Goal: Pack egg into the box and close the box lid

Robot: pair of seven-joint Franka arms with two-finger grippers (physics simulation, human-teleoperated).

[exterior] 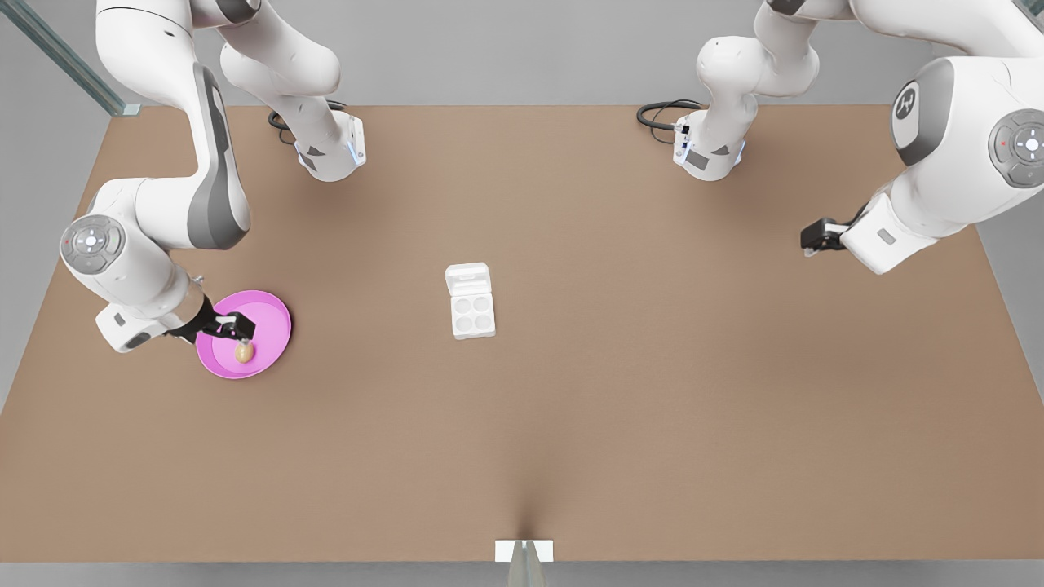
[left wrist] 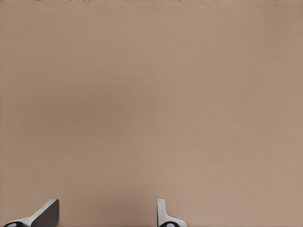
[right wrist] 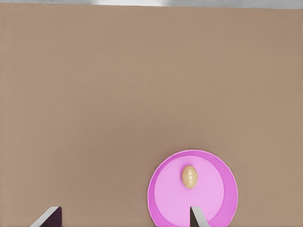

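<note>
The right tool [exterior: 238,333], fingers spread, hovers over the egg [exterior: 244,352] on the pink plate [exterior: 273,314], positioned for pickup. The box [exterior: 472,315] sits mid-bench, box lid [exterior: 468,279] open. The left tool [exterior: 810,243] waits far right, released.

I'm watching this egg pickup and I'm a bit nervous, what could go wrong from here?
1. The right gripper is open over the egg, which lies loose on the pink plate; an off-centre close could roll it away or squeeze it too hard.
2. The box cups are small, so a slightly misplaced drop might land the egg on a rim.
3. The box lid lies open flat; the left gripper, open and waiting far off, may push the light box when closing it.
</note>
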